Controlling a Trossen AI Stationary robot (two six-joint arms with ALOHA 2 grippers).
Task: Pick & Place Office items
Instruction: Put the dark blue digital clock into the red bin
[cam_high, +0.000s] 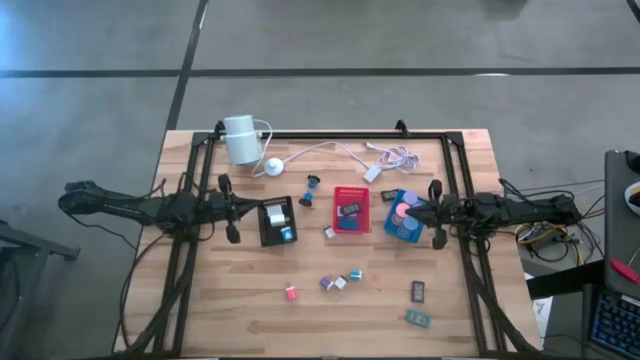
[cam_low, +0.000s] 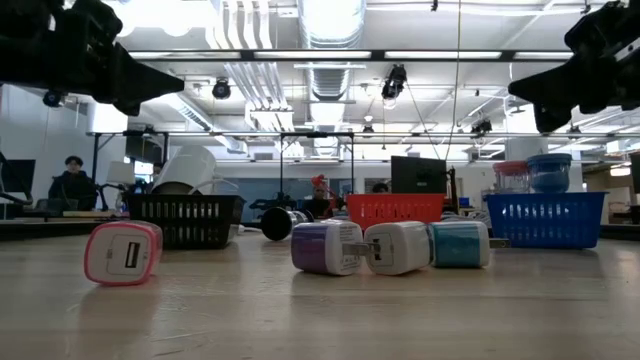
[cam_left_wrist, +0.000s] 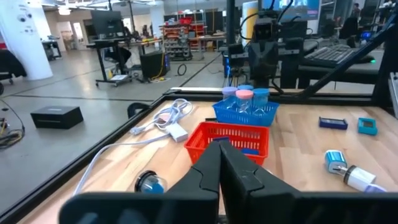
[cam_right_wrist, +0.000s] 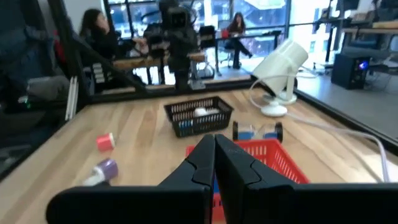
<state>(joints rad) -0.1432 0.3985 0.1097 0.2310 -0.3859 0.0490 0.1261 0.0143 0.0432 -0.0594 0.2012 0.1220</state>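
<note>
A: Office items (cam_high: 340, 281) lie loose on the near table; some sit in the trays (cam_high: 350, 208). Left gripper (cam_high: 232, 206) and right gripper (cam_high: 433, 212) both pressed together, empty.

B: Spread fingers before descending; straddle one piece squarely.

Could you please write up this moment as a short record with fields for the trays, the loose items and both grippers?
black tray: holds a white and a blue piece
red tray: holds a dark piece and a blue piece
blue tray: holds clear jars with pastel round lids
loose blocks: pink block, purple block, white block, blue block
loose clips: one dark and one teal near the right front, another dark one by the blue tray
left gripper: shut, empty, beside black tray
right gripper: shut, empty, beside blue tray
</note>
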